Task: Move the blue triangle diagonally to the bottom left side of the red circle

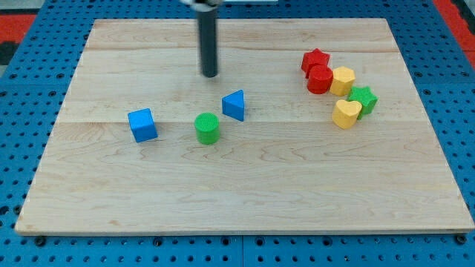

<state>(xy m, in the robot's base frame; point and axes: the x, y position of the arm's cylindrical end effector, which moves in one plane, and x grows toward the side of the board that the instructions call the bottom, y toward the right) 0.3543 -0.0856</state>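
Observation:
The blue triangle [234,104] lies near the middle of the wooden board [245,185]. The red circle [320,79] sits far to its right, in a cluster of blocks at the view's upper right. My tip [211,74] is above and slightly left of the blue triangle, apart from it by a small gap. It touches no block.
A green cylinder [207,127] stands just lower left of the blue triangle. A blue cube [142,124] lies further left. Around the red circle are a red star [315,60], a yellow hexagon [343,80], a green star [363,99] and a yellow heart [346,113].

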